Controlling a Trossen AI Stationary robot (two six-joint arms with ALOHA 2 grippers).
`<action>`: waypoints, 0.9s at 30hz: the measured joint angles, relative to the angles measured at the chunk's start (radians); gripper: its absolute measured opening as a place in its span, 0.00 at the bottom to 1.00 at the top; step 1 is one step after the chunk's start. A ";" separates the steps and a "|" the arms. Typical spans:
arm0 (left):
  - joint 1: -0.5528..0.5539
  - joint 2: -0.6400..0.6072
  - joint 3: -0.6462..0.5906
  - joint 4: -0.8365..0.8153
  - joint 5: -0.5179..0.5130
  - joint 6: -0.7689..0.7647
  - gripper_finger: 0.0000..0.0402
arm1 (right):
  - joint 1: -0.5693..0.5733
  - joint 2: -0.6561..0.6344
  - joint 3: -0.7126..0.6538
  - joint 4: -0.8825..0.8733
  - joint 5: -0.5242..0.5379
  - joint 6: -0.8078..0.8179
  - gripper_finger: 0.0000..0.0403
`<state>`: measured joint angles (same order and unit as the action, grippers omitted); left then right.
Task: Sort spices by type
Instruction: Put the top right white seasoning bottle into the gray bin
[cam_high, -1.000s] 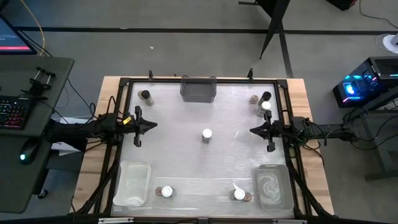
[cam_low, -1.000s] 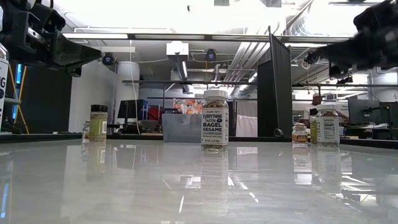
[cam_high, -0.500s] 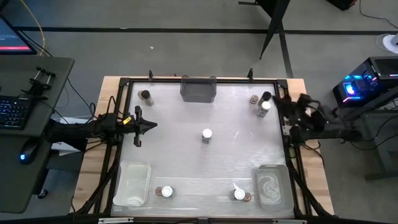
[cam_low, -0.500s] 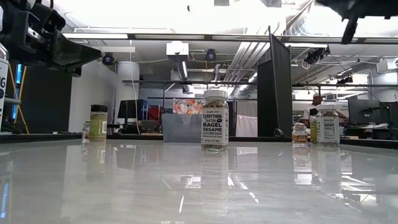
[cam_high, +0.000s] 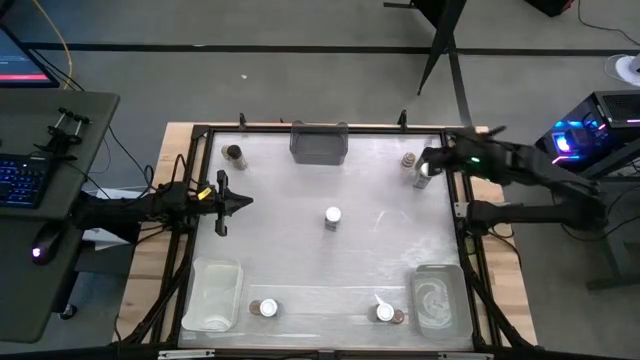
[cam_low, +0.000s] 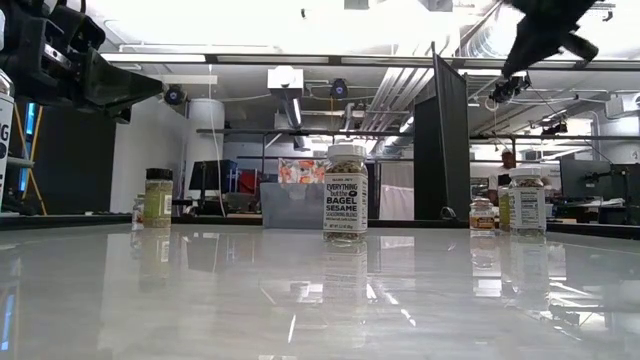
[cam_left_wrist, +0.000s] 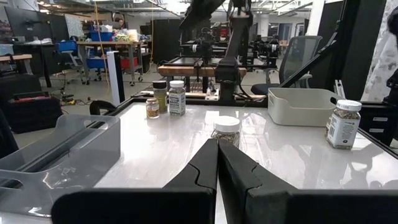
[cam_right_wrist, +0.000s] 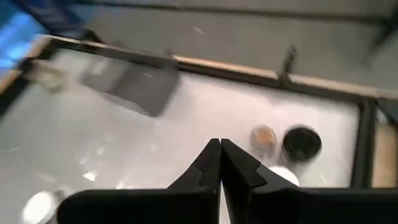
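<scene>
The spices stand about the white table. A white-lidded jar (cam_high: 332, 216) is at the centre, two jars (cam_high: 235, 154) at the far left, and a brown-topped jar (cam_right_wrist: 263, 137), a dark-lidded jar (cam_right_wrist: 301, 143) and a white-lidded jar (cam_high: 425, 170) at the far right. Two pairs (cam_high: 267, 308) (cam_high: 385, 313) stand near the front edge. My right gripper (cam_high: 434, 159) hangs shut above the far-right jars, slanting down and touching nothing (cam_right_wrist: 219, 149). My left gripper (cam_high: 240, 201) is shut and level at the table's left side, pointing at the centre jar (cam_left_wrist: 226, 129).
A grey bin (cam_high: 319, 142) stands at the middle of the far edge. One clear bin (cam_high: 212, 293) is at the near left and another (cam_high: 437, 297) at the near right. A dark frame (cam_high: 300, 129) runs round the table.
My right gripper has risen from the table's right side and swung toward the far edge. It has tipped from level to slanting down, rolled, and now hangs over the far-right jars, still shut. No jar has moved.
</scene>
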<state>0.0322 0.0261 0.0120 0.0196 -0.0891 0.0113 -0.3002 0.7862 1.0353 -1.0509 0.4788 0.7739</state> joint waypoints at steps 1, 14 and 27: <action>0.000 0.000 0.000 0.000 0.000 0.000 0.00 | -0.018 0.035 0.010 -0.018 -0.001 0.041 0.00; 0.000 0.000 0.000 0.000 0.000 0.000 0.00 | -0.148 0.325 0.013 -0.233 -0.072 0.445 0.53; 0.000 0.000 0.000 0.000 0.000 0.000 0.00 | -0.314 0.577 0.013 -0.214 -0.192 0.367 0.75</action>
<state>0.0322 0.0261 0.0120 0.0196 -0.0891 0.0113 -0.6141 1.3637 1.0485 -1.2652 0.2864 1.1409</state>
